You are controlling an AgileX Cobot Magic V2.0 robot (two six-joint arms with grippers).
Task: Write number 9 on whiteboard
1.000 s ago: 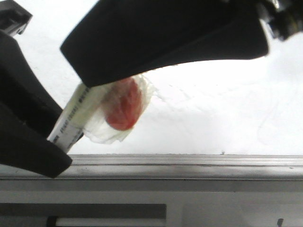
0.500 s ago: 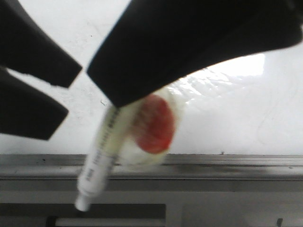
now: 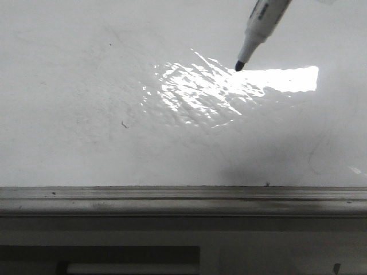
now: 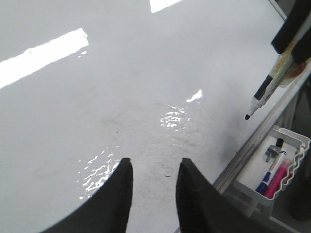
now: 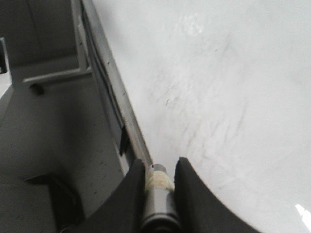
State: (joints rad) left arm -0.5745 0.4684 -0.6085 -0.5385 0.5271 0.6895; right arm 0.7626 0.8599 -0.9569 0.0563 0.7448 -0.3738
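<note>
Whiteboard (image 3: pixel 86 114) bearing no 9 yet, marker (image 3: pixel 258 28) tip poised just above its glare patch (image 3: pixel 200 91), clamped in the right pincer (image 5: pixel 158 182), left pincer (image 4: pixel 153 189) parted and empty; next, tip must touch down.

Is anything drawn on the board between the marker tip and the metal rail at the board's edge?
No 9 there: in the front view the whiteboard between the marker tip and the rail shows only glare and a tiny tick mark.
</note>
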